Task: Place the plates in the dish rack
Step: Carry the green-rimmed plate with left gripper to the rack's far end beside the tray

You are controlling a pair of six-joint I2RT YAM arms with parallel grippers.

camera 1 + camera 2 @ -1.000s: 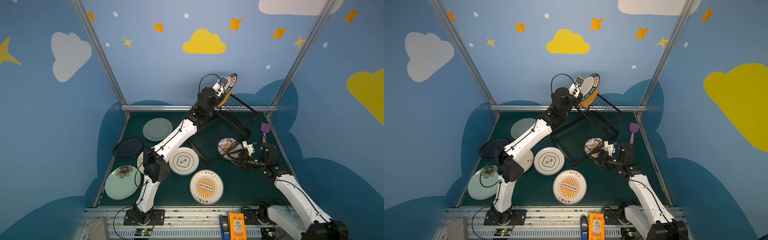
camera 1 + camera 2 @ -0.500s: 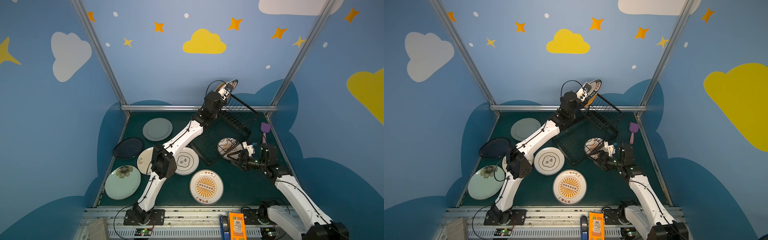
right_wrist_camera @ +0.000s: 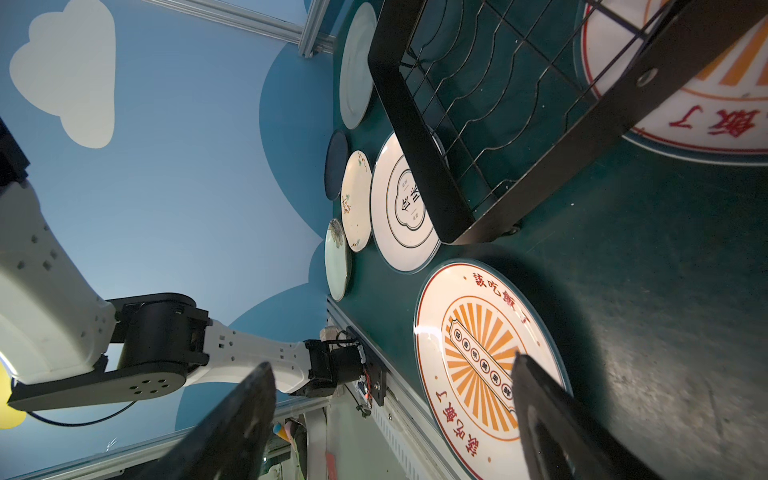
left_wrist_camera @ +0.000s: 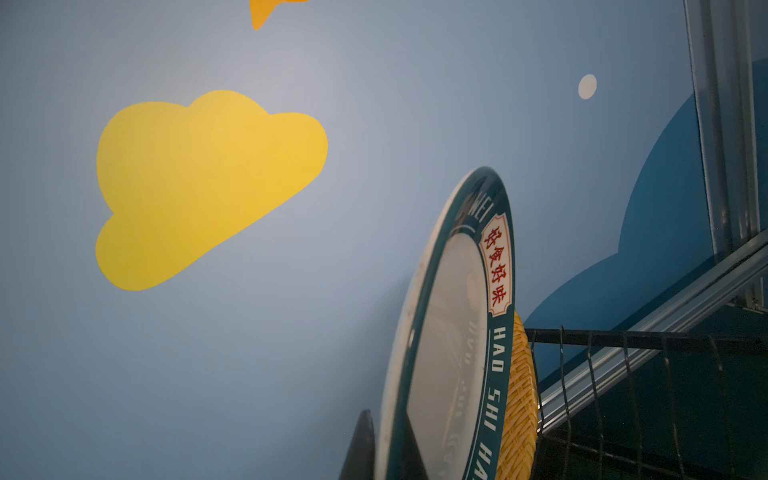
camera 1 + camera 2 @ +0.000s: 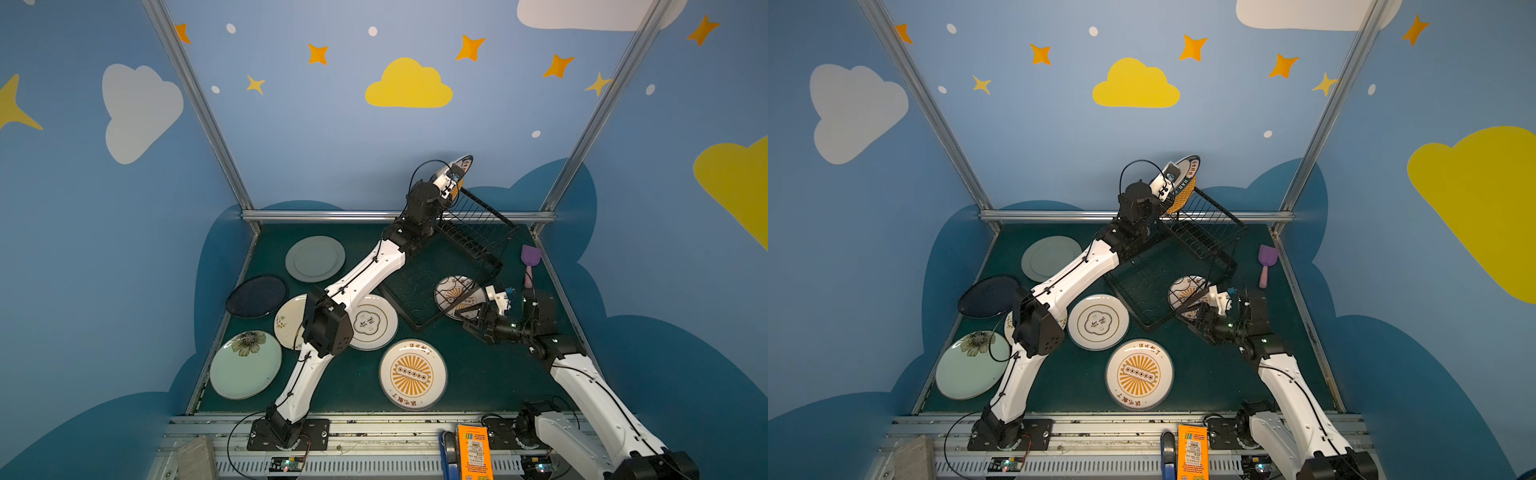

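Note:
My left gripper [image 5: 456, 178] is shut on the rim of a teal lettered plate [image 4: 453, 332], held on edge high at the far end of the black wire dish rack [image 5: 473, 232]. An orange-patterned plate [image 4: 519, 395] stands in the rack right beside it. My right gripper [image 5: 467, 318] hangs open and empty by the near corner of the rack's flat tray [image 5: 415, 291]. One sunburst plate [image 5: 457, 293] lies partly behind the rack's frame, another [image 5: 412, 374] lies at the front. Flower-outline [image 5: 372, 322], cream [image 5: 289, 320], mint [image 5: 245, 363], navy [image 5: 256, 296] and grey-green [image 5: 315, 257] plates lie flat on the left.
A purple spatula [image 5: 530, 259] lies by the right wall. An orange box [image 5: 473, 455] and a grey block [image 5: 195, 457] sit on the front rail. The left arm stretches across the cream and flower-outline plates. Blue walls close in three sides.
The left arm has moved a little to the right, still holding the teal-rimmed plate edge-on next to the orange plate in the rack. The right arm has not moved.

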